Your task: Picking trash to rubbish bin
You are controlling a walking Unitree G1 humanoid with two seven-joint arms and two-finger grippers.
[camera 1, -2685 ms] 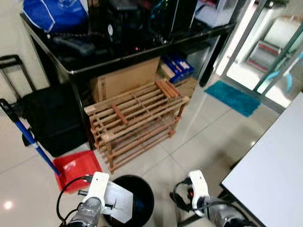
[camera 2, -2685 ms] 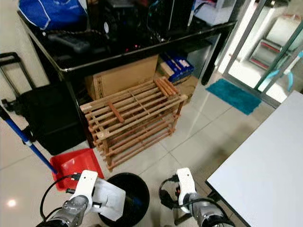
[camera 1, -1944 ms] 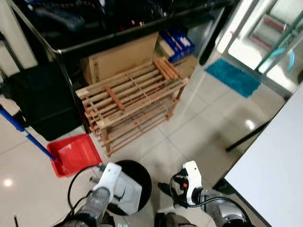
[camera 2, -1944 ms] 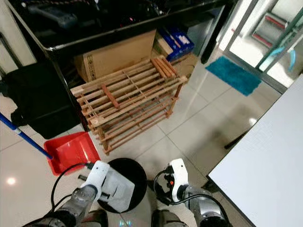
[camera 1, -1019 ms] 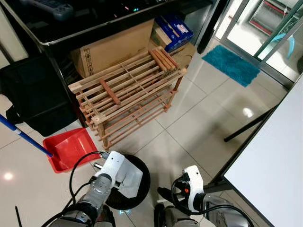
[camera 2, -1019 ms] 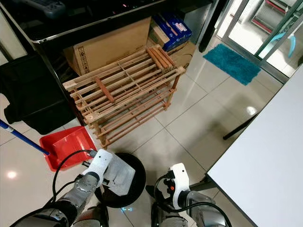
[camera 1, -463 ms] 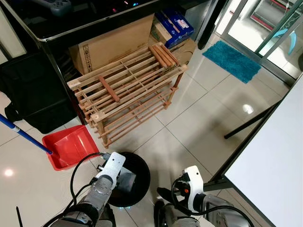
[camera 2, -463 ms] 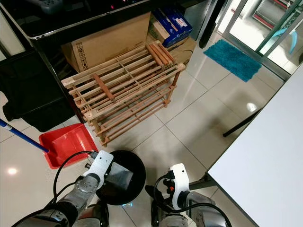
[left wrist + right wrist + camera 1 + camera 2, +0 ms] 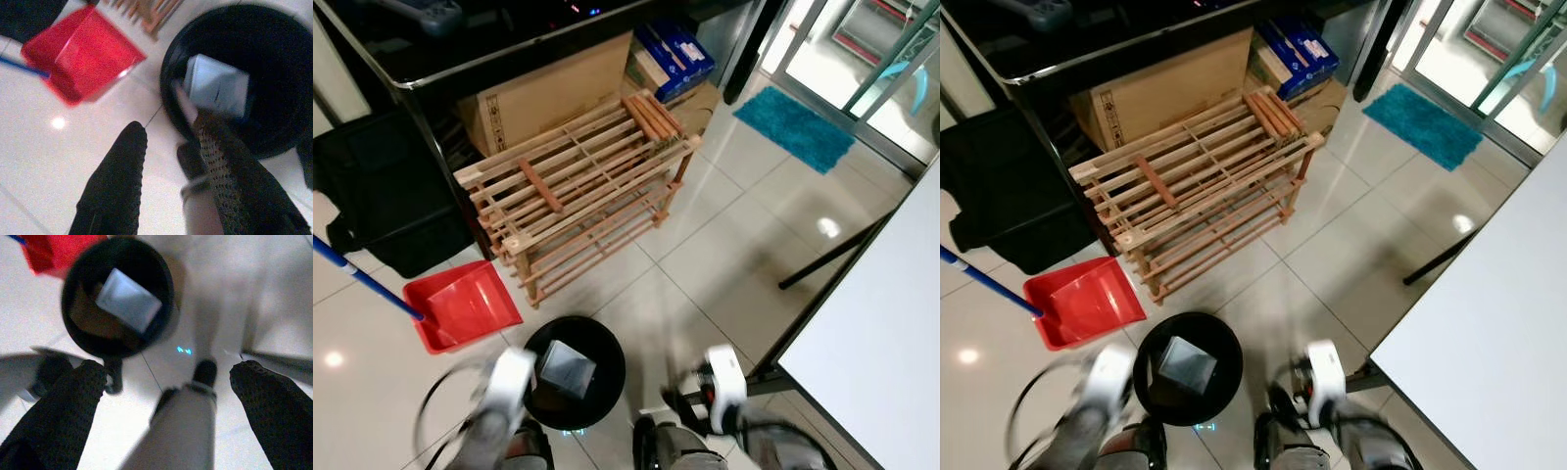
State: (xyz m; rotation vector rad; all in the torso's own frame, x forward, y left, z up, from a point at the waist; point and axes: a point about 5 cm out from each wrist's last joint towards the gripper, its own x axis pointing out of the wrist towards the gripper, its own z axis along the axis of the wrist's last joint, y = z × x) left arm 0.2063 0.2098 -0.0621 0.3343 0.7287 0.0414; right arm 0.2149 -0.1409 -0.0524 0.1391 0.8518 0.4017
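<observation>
A round black rubbish bin (image 9: 613, 354) stands on the tiled floor just ahead of me. A flat grey-white piece of trash (image 9: 566, 367) lies inside it, tilted; the piece of trash (image 9: 217, 85) shows the same way in the left wrist view. My left gripper (image 9: 168, 127) hangs open and empty beside the bin's rim (image 9: 168, 73), and the arm is blurred with motion. My right gripper (image 9: 171, 372) stands wide open above the floor to the right of the bin (image 9: 166, 298), holding nothing.
A red dustpan (image 9: 460, 305) with a blue handle lies left of the bin. A wooden slatted rack (image 9: 578, 186) stands behind it, under a black table with a cardboard box (image 9: 548, 93). A white table (image 9: 881, 323) borders the right. A teal mat (image 9: 793, 127) lies far right.
The flat grey-white piece has left my left gripper and now lies in the bin. Both arms have drawn back and are blurred.
</observation>
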